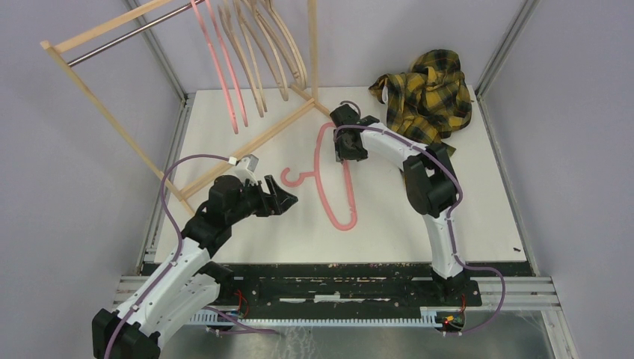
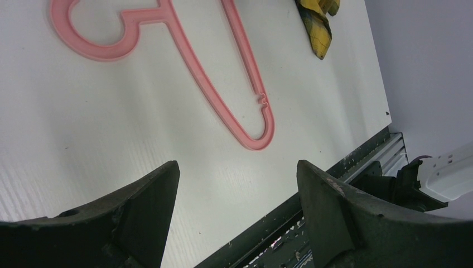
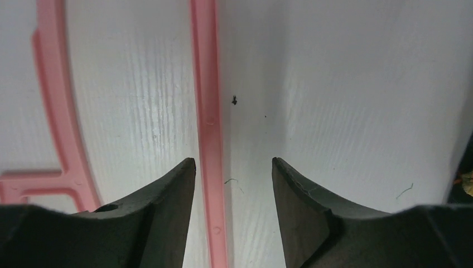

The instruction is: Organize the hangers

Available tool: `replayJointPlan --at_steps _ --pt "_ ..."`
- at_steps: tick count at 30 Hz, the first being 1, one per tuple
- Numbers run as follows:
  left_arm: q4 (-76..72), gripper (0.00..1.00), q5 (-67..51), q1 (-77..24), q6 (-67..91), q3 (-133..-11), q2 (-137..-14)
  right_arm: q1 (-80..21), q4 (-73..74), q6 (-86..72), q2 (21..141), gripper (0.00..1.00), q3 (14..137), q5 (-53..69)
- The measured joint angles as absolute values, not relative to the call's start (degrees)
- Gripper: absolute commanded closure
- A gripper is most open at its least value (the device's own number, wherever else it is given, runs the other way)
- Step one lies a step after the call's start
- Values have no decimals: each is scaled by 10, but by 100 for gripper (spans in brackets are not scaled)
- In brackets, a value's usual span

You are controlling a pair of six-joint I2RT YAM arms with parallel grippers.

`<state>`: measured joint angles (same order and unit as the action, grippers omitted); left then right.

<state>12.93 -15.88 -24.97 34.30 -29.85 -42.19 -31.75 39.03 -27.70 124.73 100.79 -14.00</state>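
A pink hanger (image 1: 346, 224) lies flat on the white table, its hook (image 1: 288, 177) pointing left. My right gripper (image 1: 348, 153) is open and low over the hanger's far end; in the right wrist view one pink bar (image 3: 206, 84) runs between the spread fingers, close to the left one. My left gripper (image 1: 288, 198) is open and empty just left of the hook; its wrist view shows the hanger (image 2: 201, 67) ahead of the fingers. Two more pink hangers (image 1: 224, 71) and several beige hangers (image 1: 269, 52) hang on the rack.
The wooden rack (image 1: 112, 123) with its metal rail (image 1: 127, 36) stands tilted at the back left, one leg reaching onto the table. A yellow plaid shirt (image 1: 428, 93) lies crumpled at the back right; it also shows in the left wrist view (image 2: 318, 22).
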Motion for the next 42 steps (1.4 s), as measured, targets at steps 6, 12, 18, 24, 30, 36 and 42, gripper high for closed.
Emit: replayJointPlan --at_steps 6,12,18,24,30,36,42 --pt "121 17 -152 -252 343 -298 -427 -317 415 -254 1284 42 1023 -136" --pt "117 17 -150 -253 343 -296 -429 -317 420 -240 1302 52 1047 -135" --pt "114 18 -150 -255 343 -292 -429 -318 416 -230 1306 81 1051 -122" --pt "114 18 -150 -256 345 -287 -429 -319 406 -220 1305 99 1045 -121" --pt "111 19 -149 -263 346 -285 -429 -315 343 -235 1270 99 981 -112" --pt "82 19 -139 -285 366 -260 -433 -302 326 -263 1247 99 950 -70" --pt "43 20 -121 -312 382 -233 -462 -301 330 -277 1207 99 948 -50"
